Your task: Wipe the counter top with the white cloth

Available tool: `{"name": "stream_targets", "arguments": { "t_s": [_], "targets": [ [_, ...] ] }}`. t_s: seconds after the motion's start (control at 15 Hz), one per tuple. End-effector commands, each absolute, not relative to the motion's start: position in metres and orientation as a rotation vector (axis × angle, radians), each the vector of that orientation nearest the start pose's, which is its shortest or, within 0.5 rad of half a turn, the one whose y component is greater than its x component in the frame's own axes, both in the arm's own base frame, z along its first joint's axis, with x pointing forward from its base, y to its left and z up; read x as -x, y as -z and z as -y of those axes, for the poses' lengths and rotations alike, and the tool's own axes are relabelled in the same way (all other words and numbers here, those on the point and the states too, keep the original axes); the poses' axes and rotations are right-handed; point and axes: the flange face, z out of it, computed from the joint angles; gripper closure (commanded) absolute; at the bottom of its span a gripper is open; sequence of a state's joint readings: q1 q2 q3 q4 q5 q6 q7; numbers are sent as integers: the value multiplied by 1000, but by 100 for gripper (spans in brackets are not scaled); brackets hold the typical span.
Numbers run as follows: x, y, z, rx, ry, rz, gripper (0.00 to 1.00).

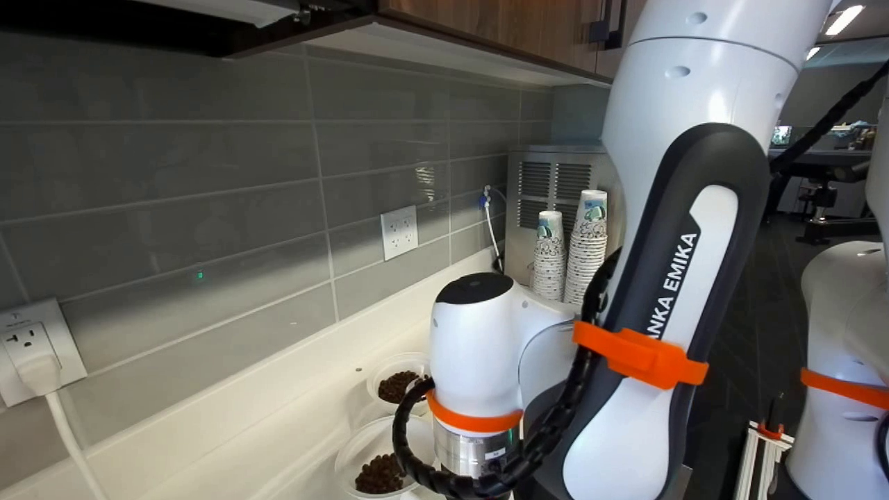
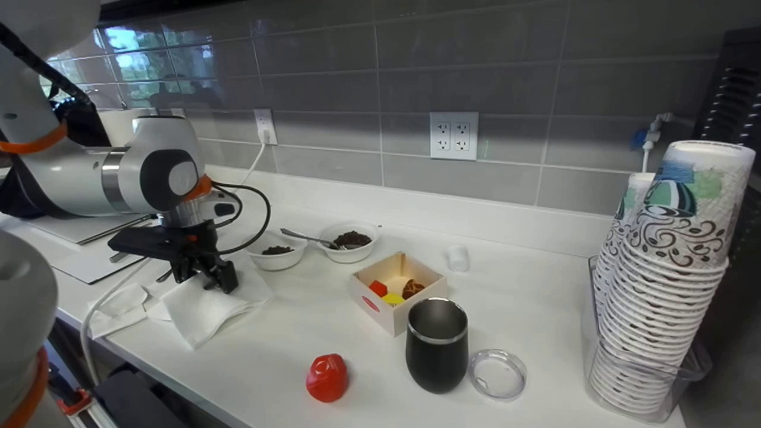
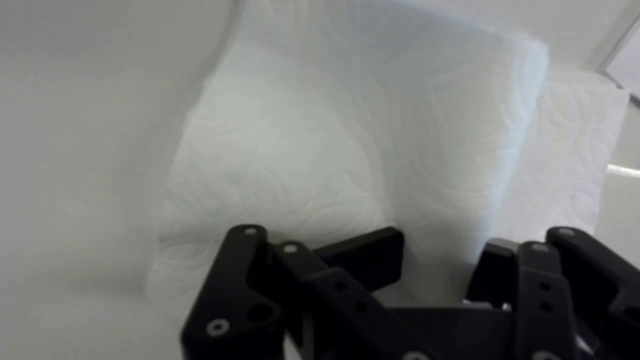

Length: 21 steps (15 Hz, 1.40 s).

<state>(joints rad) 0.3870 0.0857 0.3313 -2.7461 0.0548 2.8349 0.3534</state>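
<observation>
Holding the pincer shut on the white cloth, seemingly gripping a bit of it; I'm aiming to pinch a generous fold before wiping.

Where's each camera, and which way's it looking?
Wrist view: above the black hand it shows, facing down at the creased white cloth.
An exterior view: beside the white jointed arm, which looms; faces along the grey tiled wall.
An exterior view: above the pale counter top, facing across it; arm and hand show.
Both exterior views share round white bowls.

Embossed white cloth, off-white counter top, swirl-patterned cups
</observation>
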Motion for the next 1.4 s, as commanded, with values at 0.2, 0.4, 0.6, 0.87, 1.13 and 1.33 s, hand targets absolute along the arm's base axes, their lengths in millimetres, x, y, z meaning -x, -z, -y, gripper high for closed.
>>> {"name": "stream_targets", "arguments": {
  "t_s": [0.2, 0.4, 0.6, 0.87, 1.13, 1.33],
  "targets": [
    [-280, -204, -274, 3021, -86, 512, 100],
    [-288, -222, -277, 2993, -3, 472, 100],
    [-296, -243, -272, 2954, 105, 401, 100],
    [-308, -253, -266, 2950, 111, 381, 100],
    [-303, -232, -262, 2953, 17, 414, 100],
    [-293, -211, -256, 2952, -102, 441, 100]
  ]
}}
